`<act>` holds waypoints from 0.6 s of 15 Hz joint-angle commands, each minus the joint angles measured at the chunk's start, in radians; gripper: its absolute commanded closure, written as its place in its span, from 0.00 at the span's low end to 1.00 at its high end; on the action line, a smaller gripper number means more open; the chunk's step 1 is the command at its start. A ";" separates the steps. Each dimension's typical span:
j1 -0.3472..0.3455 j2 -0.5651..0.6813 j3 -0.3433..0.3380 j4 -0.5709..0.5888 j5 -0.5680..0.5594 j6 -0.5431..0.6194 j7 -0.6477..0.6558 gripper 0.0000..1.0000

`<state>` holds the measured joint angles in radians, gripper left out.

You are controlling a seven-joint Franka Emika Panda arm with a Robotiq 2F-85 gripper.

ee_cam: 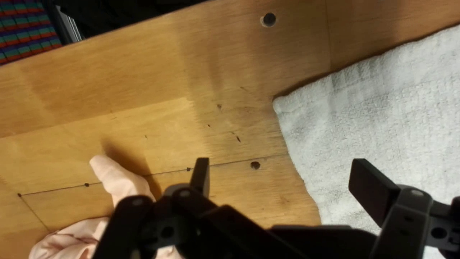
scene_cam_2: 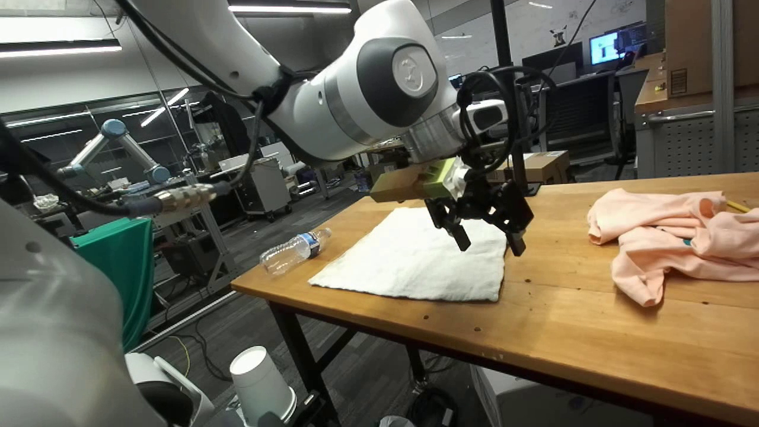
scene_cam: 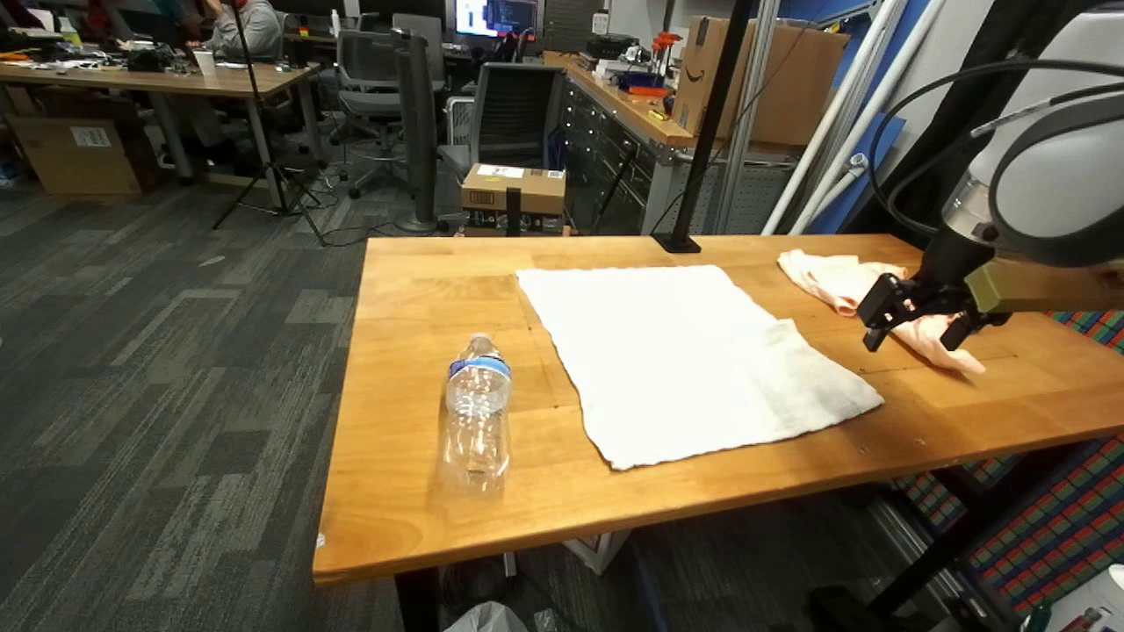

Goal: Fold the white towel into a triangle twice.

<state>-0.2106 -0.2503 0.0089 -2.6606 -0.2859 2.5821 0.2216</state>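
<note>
The white towel (scene_cam: 667, 369) lies spread nearly flat on the wooden table in both exterior views (scene_cam_2: 415, 261). It is a single roughly four-sided sheet with slight creases towards its end near the robot. In the wrist view, the towel (ee_cam: 388, 115) fills the right side, with one corner pointing left. My gripper (scene_cam: 911, 341) is open and empty above the table, beside the towel's edge in the exterior views (scene_cam_2: 491, 246). In the wrist view, the gripper (ee_cam: 280, 162) has one finger over bare wood and one over the towel. The fingers do not appear to touch the cloth.
A crumpled pink cloth (scene_cam: 830, 276) lies on the table beside the towel, also in view elsewhere (scene_cam_2: 658, 237) (ee_cam: 122, 183). A clear plastic bottle (scene_cam: 479, 412) lies on the towel's other side. A black post (scene_cam: 698, 175) stands at the table's edge.
</note>
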 commanded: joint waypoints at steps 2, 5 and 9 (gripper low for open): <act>0.010 0.118 -0.026 0.073 -0.007 0.035 0.002 0.00; 0.024 0.178 -0.039 0.102 0.006 0.037 -0.008 0.00; 0.050 0.235 -0.053 0.123 0.043 0.011 -0.023 0.00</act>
<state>-0.1926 -0.0592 -0.0197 -2.5689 -0.2816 2.6000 0.2215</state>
